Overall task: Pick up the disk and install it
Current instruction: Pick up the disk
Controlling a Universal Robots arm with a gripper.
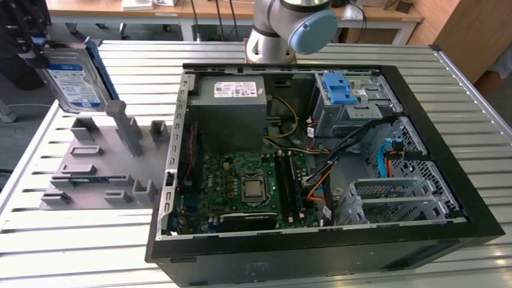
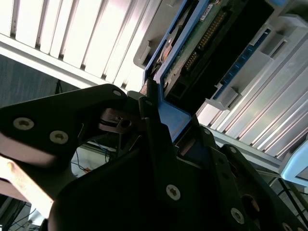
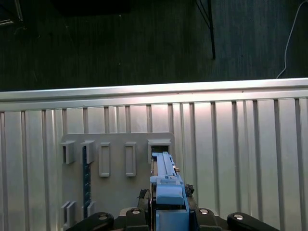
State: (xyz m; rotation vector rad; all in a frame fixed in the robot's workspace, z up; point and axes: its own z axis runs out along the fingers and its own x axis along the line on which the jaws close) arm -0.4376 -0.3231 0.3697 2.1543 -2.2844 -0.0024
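Observation:
The disk [image 1: 74, 79], a silver drive with a white-and-blue label in a blue carrier frame, stands on edge at the exterior view's far left, above the far end of the grey slotted fixture [image 1: 100, 165]. My gripper [image 1: 36, 55] is shut on it from above. In the first wrist view the disk's blue frame [image 3: 166, 185] runs edge-on out of the gripper [image 3: 168, 214], over the fixture's slot [image 3: 159, 146]. The second wrist view has the disk's circuit-board side [image 2: 192, 48] and its blue frame corner clamped between the black fingers [image 2: 154, 130].
An open black computer case [image 1: 320, 252] lies flat in the middle of the slatted metal table [image 1: 96, 246]. Inside it are a grey power supply [image 1: 228, 111], a green motherboard [image 1: 244, 186] and a drive cage with a blue latch [image 1: 342, 90]. The arm's base [image 1: 280, 30] stands behind the case.

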